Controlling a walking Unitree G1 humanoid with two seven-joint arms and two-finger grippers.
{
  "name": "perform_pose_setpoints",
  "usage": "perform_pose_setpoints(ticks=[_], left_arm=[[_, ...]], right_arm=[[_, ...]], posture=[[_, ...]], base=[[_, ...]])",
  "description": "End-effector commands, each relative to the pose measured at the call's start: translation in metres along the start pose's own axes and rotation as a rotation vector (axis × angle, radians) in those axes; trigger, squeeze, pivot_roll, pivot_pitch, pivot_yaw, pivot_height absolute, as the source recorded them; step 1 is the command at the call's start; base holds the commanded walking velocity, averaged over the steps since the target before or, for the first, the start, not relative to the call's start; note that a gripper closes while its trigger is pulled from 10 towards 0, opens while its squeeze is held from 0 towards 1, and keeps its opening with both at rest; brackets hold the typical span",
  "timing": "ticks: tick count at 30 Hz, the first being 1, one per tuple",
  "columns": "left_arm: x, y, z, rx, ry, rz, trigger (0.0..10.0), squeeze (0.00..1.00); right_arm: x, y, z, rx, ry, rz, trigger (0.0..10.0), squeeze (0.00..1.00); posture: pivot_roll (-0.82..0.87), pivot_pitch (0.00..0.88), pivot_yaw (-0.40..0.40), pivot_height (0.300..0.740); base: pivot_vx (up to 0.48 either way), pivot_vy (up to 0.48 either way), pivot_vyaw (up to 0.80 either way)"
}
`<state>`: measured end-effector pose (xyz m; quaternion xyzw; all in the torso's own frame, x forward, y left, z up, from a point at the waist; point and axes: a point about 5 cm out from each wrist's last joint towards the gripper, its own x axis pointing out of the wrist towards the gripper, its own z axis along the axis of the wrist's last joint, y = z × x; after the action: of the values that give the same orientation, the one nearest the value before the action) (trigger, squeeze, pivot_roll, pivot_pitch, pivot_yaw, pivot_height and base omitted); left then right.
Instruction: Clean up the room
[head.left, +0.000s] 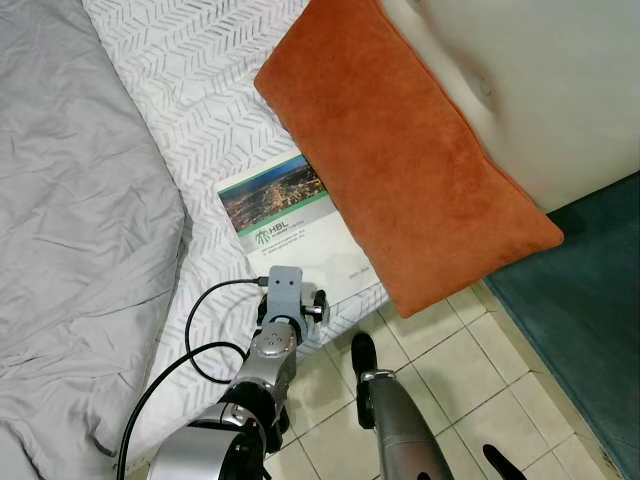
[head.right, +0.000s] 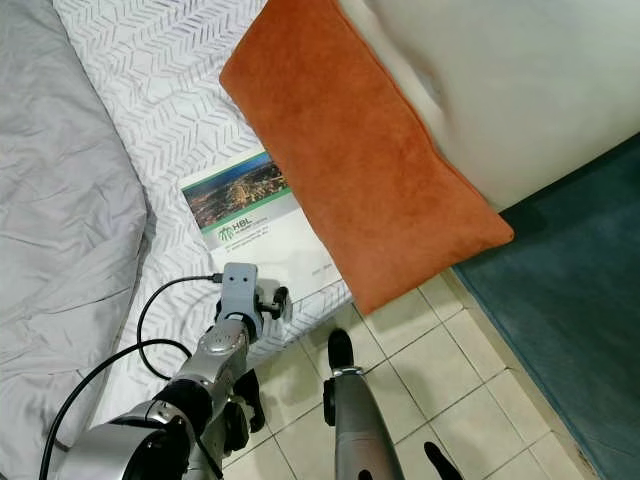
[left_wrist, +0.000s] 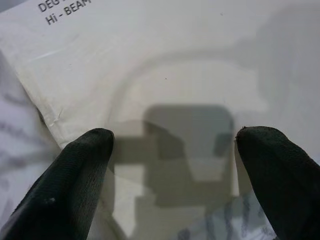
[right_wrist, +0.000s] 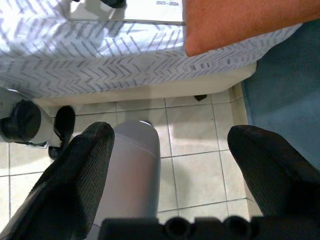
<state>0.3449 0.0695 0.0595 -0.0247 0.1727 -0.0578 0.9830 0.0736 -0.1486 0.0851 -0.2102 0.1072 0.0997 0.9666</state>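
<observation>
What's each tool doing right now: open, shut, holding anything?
Left tool: open, just over the booklet on the bed, holding nothing.
Right tool: open, empty, above the tiled floor.

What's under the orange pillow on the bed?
The orange pillow lies over one edge of the booklet and on the white patterned bedspread. How far the booklet runs beneath it is hidden. The left gripper hovers open over the booklet.

Beside the burnt-orange pillow: a white booklet with a green-banded city photo, a white herringbone bedspread, grey sheet, teal wall.
</observation>
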Motion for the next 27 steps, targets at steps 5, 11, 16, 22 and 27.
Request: perform_pose_setpoints(ticks=[5,11,16,22,27], left_arm=[[-0.018,-0.005,-0.058,-0.105,0.211,0.033,10.0,0.0],[-0.018,-0.023,-0.053,-0.196,0.204,0.017,10.0,0.0],[-0.018,-0.034,-0.051,-0.236,0.209,-0.003,10.0,0.0],[-0.021,-0.068,-0.043,-0.297,0.215,-0.08,10.0,0.0],[-0.026,-0.081,-0.047,-0.335,0.241,-0.101,10.0,0.0]], right_arm=[[-0.007,0.005,-0.013,0.004,0.062,0.051,10.0,0.0],[-0.005,0.002,-0.015,-0.011,0.061,0.051,10.0,0.0],[-0.004,0.001,-0.014,-0.014,0.059,0.051,10.0,0.0],[-0.004,0.004,-0.014,-0.015,0.057,0.059,10.0,0.0],[-0.004,0.004,-0.015,-0.017,0.059,0.059,10.0,0.0]], posture=[[-0.42,0.707,0.039,0.74],[-0.42,0.702,0.035,0.74],[-0.42,0.702,0.035,0.74],[-0.42,0.702,0.034,0.74],[-0.41,0.699,0.04,0.74]], base=[[0.0,0.0,0.0],[0.0,0.0,0.0],[0.0,0.0,0.0],[0.0,0.0,0.0],[0.0,0.0,0.0]])
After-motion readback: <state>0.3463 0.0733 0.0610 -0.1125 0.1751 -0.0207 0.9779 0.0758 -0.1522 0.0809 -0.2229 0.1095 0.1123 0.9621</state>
